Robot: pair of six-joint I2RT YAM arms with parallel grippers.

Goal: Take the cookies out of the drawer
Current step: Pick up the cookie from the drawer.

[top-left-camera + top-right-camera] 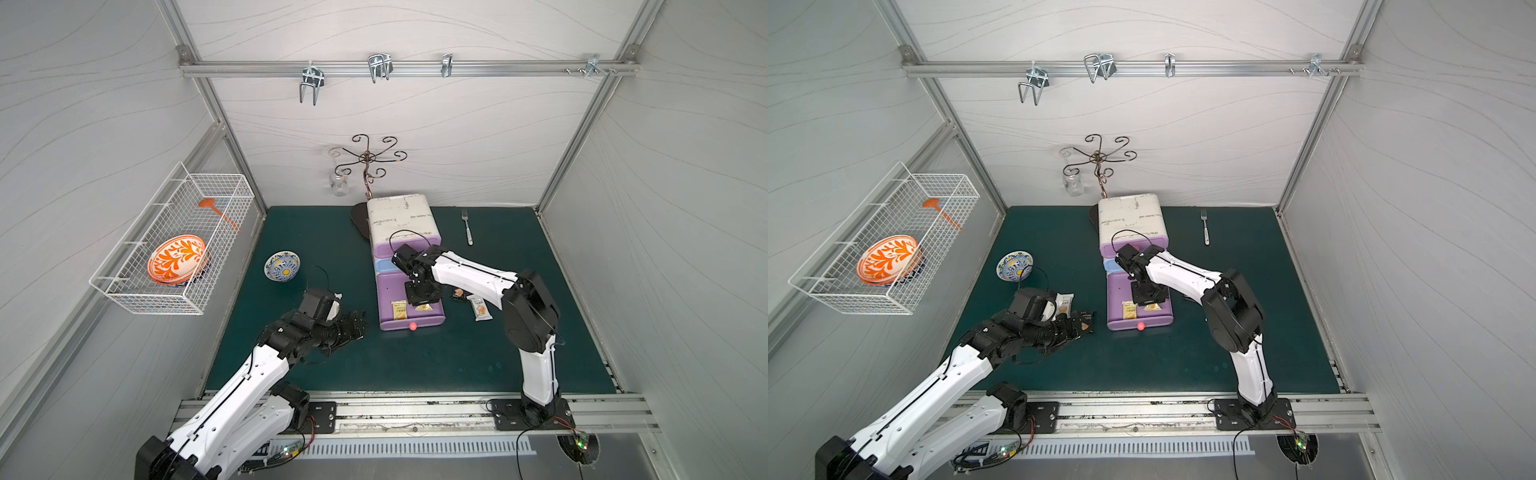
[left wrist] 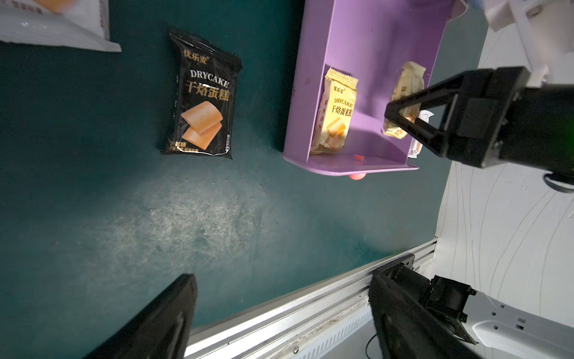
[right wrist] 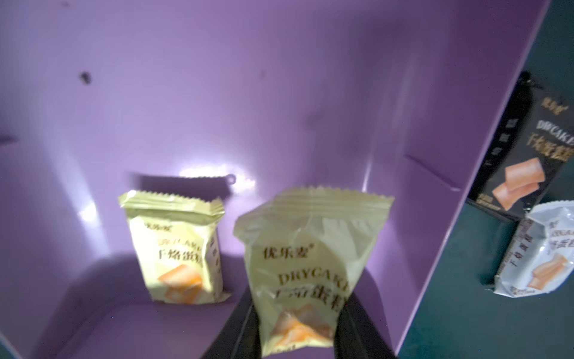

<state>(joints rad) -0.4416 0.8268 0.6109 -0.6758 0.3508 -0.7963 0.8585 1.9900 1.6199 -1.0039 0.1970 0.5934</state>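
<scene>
The purple drawer (image 1: 388, 289) (image 3: 217, 93) stands pulled out of the white cabinet (image 1: 399, 216). Inside it my right gripper (image 1: 422, 302) (image 3: 295, 326) is shut on a pale yellow cookie packet (image 3: 307, 267) (image 2: 407, 87). A second yellow packet (image 1: 399, 310) (image 3: 177, 248) lies beside it in the drawer. On the mat right of the drawer lie a black packet (image 1: 459, 294) and a white packet (image 1: 480, 308). Left of the drawer lie another black packet (image 2: 203, 99) and another white packet (image 1: 1065, 303). My left gripper (image 1: 1079, 326) (image 2: 284, 276) hangs open and empty near those.
A blue patterned bowl (image 1: 282, 266) sits on the green mat (image 1: 415, 365) at the left, and a fork (image 1: 467, 226) lies at the back right. A wire basket (image 1: 124, 291) holding an orange plate hangs on the left wall. A metal hook stand (image 1: 368, 166) rises behind the cabinet.
</scene>
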